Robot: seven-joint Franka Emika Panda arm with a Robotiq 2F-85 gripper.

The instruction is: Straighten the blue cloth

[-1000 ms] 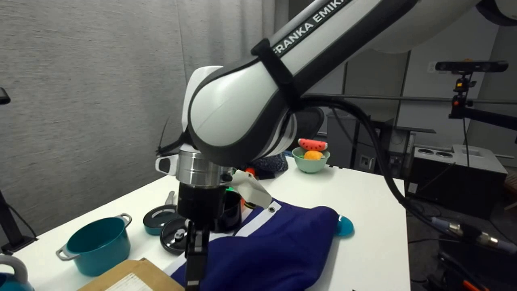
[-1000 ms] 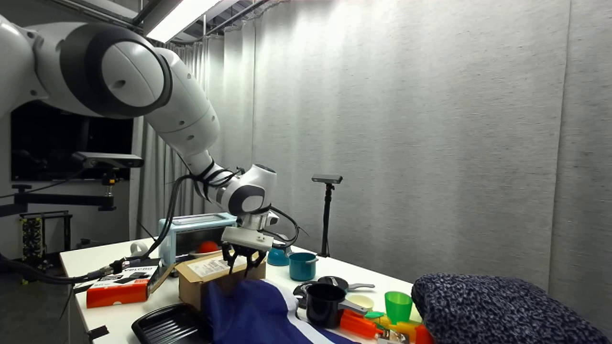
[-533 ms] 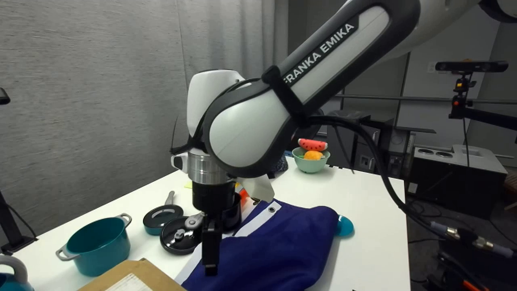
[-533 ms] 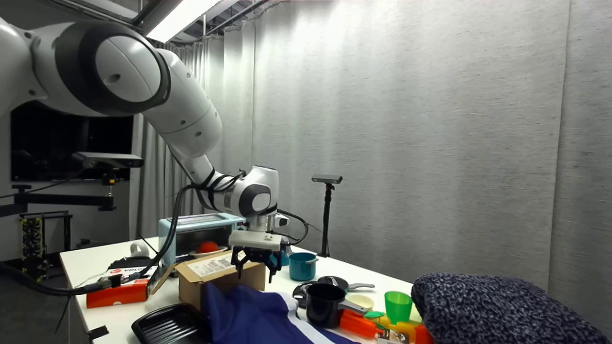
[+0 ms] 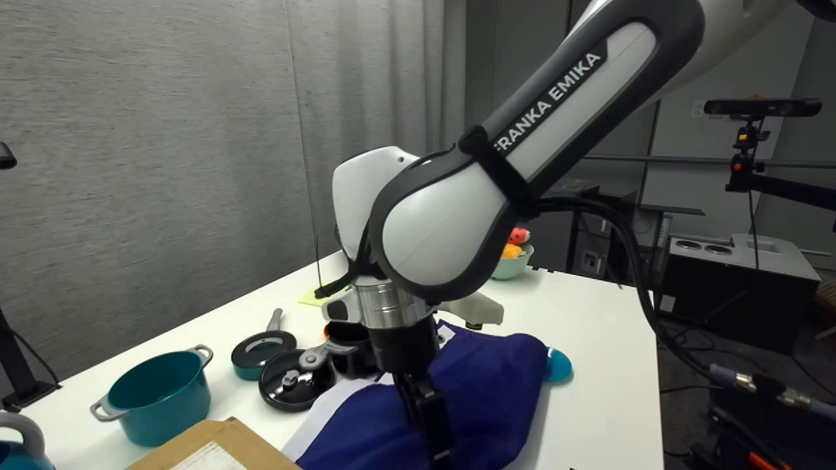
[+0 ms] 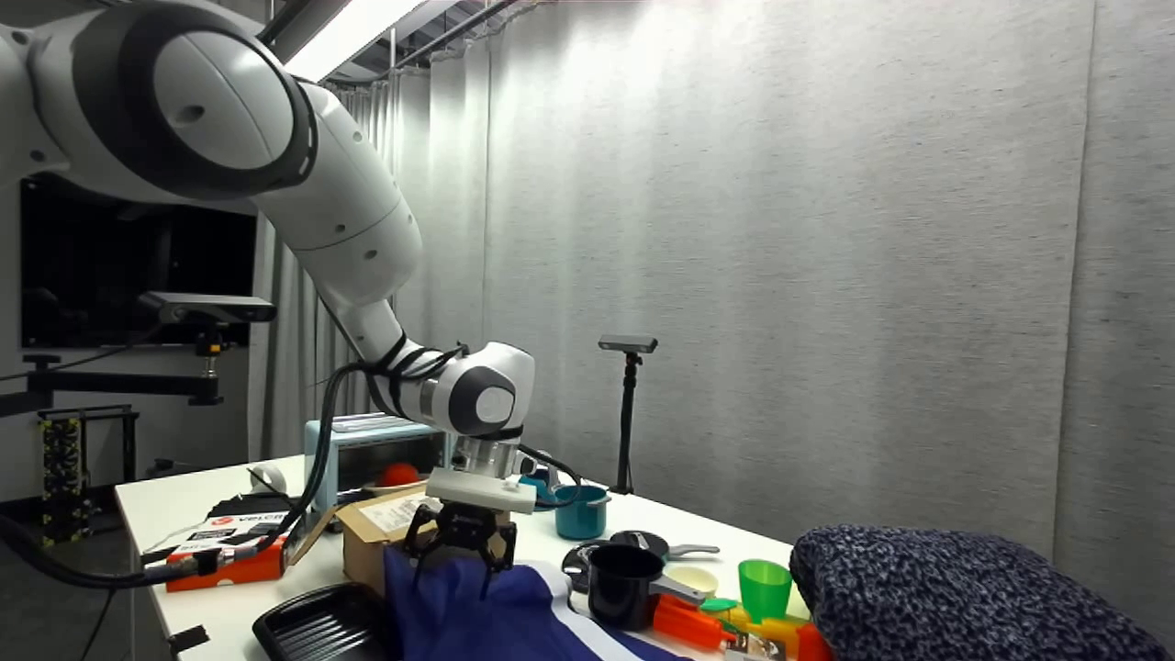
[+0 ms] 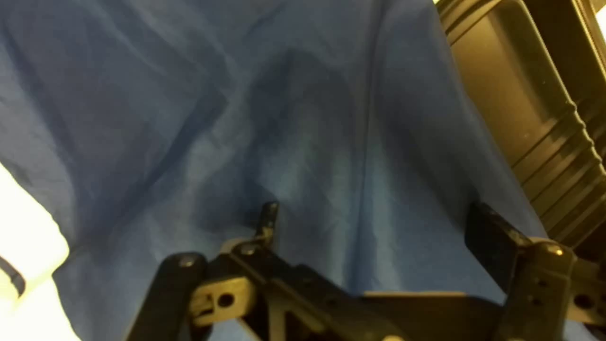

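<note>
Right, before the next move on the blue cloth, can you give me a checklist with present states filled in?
1. Gripper open: ok, its jaws stand apart.
2. Blue cloth beneath it: ok, it fills most of the wrist view.
3. Blue cloth smooth: not ok, creases run through it.
4. White edge strip straight: not ok, it curves in an exterior view.
5. Gripper touching the cloth: cannot tell.
6. Cloth clear of the black grill pan: cannot tell, they lie side by side, contact unclear.
</note>
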